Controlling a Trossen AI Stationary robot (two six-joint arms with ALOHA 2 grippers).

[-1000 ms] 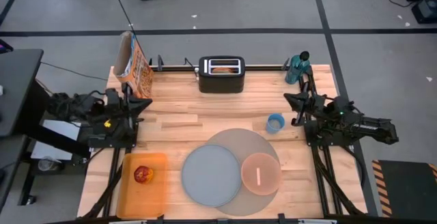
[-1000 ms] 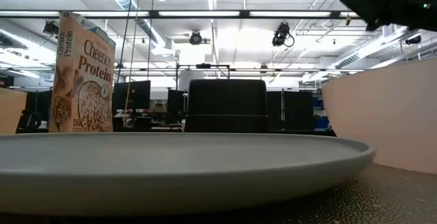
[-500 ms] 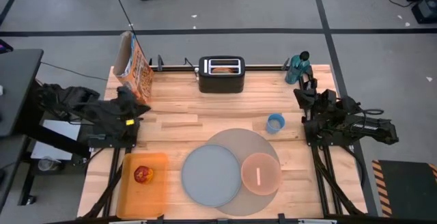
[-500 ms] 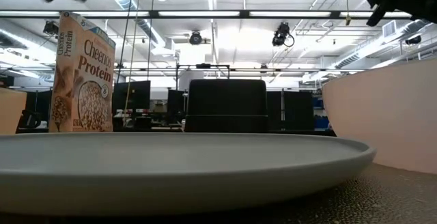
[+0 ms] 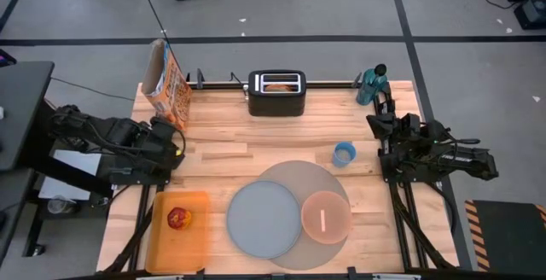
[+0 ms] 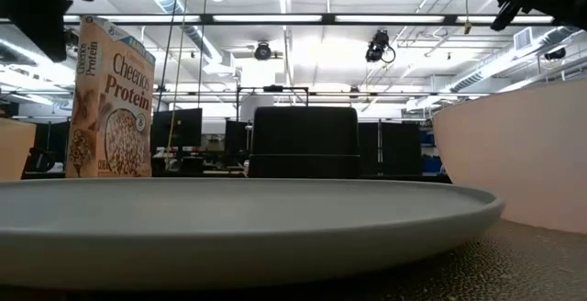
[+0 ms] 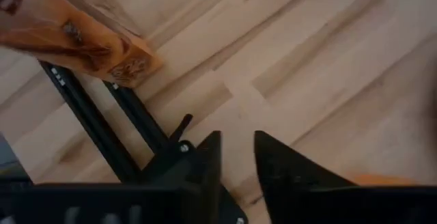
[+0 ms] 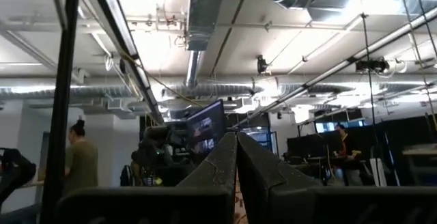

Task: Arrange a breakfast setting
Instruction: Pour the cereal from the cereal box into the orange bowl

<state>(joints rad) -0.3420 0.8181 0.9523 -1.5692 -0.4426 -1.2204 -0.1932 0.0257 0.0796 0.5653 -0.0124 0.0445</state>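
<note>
Two arms sit pulled back at opposite edges of the wooden table (image 5: 256, 143), neither one holding anything. The left gripper (image 7: 237, 157) hangs over the table's left edge with its fingers slightly apart, a narrow gap showing between them; the cereal box (image 5: 165, 82) stands just beyond it toward the far corner, and the orange board (image 5: 179, 231) with the red apple (image 5: 178, 218) lies nearer the front edge, apart from it. The right gripper (image 8: 236, 149) is at the right edge, tilted up toward the ceiling, its fingers pressed together. The small blue cup (image 5: 344, 154) stands just inward of it, and the round placemat (image 5: 294, 174) lies farther toward the table's front middle. On the placemat rest the grey plate (image 5: 264, 219) and, touching its right side, the pink bowl (image 5: 325, 217). The black toaster (image 5: 276, 93), with a bagel half (image 5: 276, 85) in its slot, stands at the far edge between both arms.
</note>
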